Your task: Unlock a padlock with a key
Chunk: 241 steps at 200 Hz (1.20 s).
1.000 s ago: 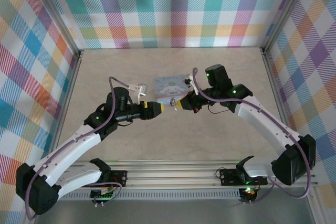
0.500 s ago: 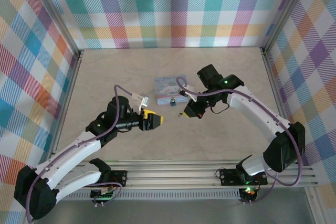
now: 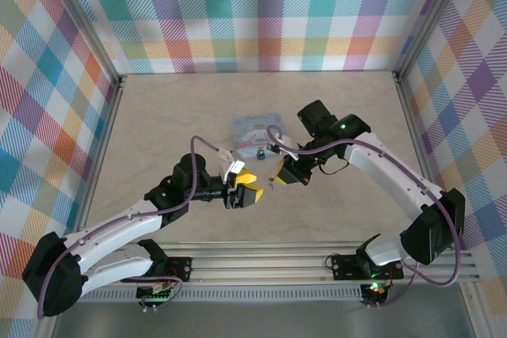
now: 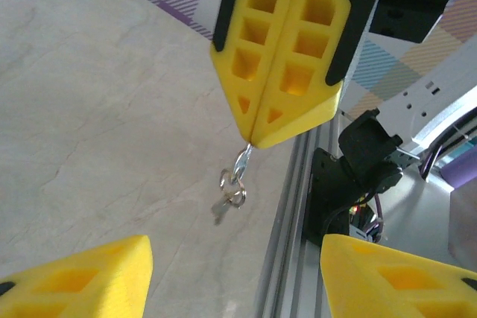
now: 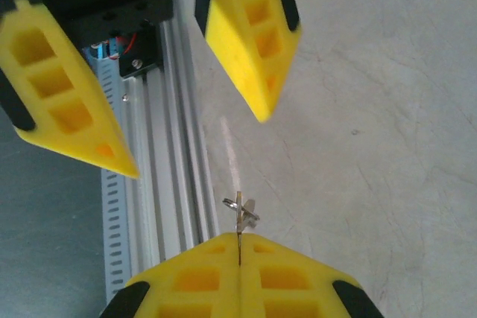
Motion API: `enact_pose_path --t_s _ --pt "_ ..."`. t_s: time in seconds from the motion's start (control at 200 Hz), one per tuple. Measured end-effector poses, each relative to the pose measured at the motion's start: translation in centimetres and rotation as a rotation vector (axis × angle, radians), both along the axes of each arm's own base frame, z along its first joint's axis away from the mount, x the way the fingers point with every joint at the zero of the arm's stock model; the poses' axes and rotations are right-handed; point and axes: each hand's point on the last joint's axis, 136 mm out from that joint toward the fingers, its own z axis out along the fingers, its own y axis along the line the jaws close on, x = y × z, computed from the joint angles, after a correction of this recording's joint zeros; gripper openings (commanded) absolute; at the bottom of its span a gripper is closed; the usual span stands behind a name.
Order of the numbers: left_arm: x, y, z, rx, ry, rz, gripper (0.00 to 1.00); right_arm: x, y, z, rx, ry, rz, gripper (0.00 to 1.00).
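My right gripper (image 3: pixel 276 180) is shut on the key (image 5: pixel 240 214), a tiny pale metal key with small rings hanging from its tips. In the left wrist view the key (image 4: pixel 234 185) dangles below the shut yellow fingers (image 4: pixel 279 57) of the right gripper. My left gripper (image 3: pixel 250 194) is open, facing the right one from the left; its jaws stand wide apart, and its fingers (image 5: pixel 67 102) show ahead of the key. The padlock (image 3: pixel 261 152), tiny and dark bluish, lies on the table in front of the tin, apart from both grippers.
A pale blue tin (image 3: pixel 256 127) with a white cartoon figure lies flat just behind the padlock. An aluminium rail (image 3: pixel 261 263) runs along the near edge below the grippers. Plaid walls close off the back and both sides.
Both grippers have drawn back from the tin towards the near edge. The left gripper has moved right, close to the right gripper, which still pinches the key.
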Motion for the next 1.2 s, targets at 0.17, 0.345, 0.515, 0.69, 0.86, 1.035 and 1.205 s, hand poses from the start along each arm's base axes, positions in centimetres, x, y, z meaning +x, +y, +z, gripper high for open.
enact_pose_path --t_s 0.17,0.345,0.515,0.69,0.86,1.035,1.205 --pt "0.2 -0.4 0.3 -0.012 -0.039 -0.007 0.53 -0.8 0.2 0.2 0.011 0.007 0.031 0.00" --pt "0.1 -0.6 0.7 -0.027 -0.062 -0.024 0.44 -1.5 0.2 0.4 0.028 0.010 0.054 0.00" --pt "-0.1 -1.1 0.0 -0.019 -0.043 -0.056 0.43 -1.9 0.2 0.4 0.041 0.023 0.064 0.00" --pt "0.0 -1.7 -0.3 -0.012 -0.023 -0.084 0.44 -2.1 0.2 0.3 0.048 0.029 0.071 0.00" --pt "0.0 -2.2 0.3 -0.022 -0.027 -0.111 0.35 -2.2 0.2 0.3 0.052 0.023 0.081 0.00" --pt "-0.4 -2.9 0.4 -0.024 -0.016 -0.160 0.12 -2.0 0.3 0.2 0.057 0.014 0.083 0.00" --pt "-0.8 -3.0 0.2 -0.015 -0.004 -0.189 0.00 -1.9 0.2 -0.2 0.043 0.012 0.078 0.00"
